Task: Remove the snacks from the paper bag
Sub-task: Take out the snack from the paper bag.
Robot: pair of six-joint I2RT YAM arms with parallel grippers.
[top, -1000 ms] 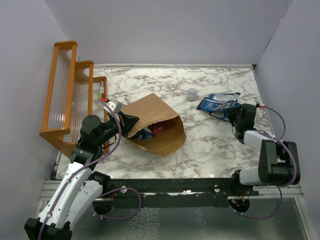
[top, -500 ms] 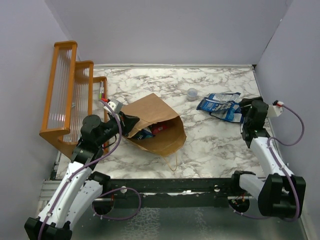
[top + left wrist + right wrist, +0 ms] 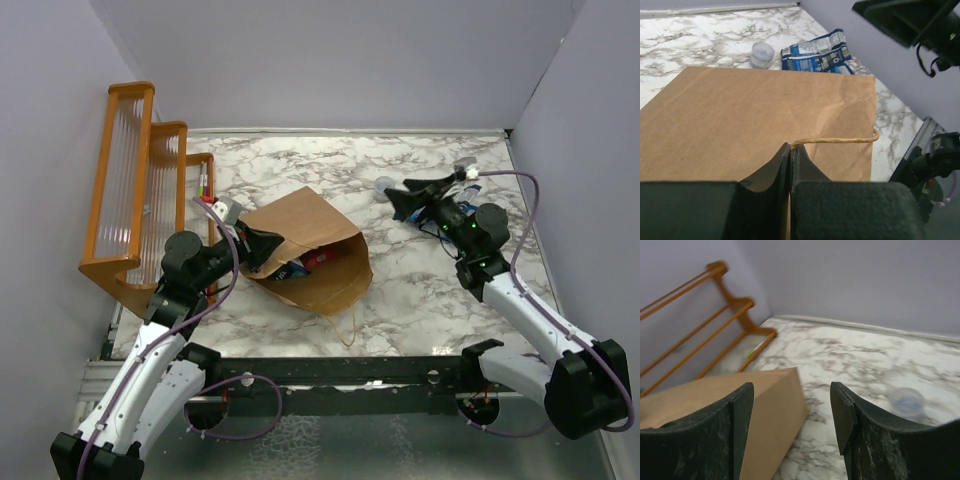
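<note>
Top external | left gripper [image 3: 268,246] pinched, seemingly on paper bag [image 3: 310,225] | right gripper [image 3: 400,192] agape, empty

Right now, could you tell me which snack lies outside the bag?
The blue packet on the table beside the cup; the red one and a second blue one sit inside the bag.

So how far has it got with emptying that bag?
Done: a blue packet lies out on the table beside the cup. In hand: the left gripper pinches the bag's edge; the right gripper, open and empty, faces the bag. Left: at least a red packet and a blue one show in its mouth.
</note>
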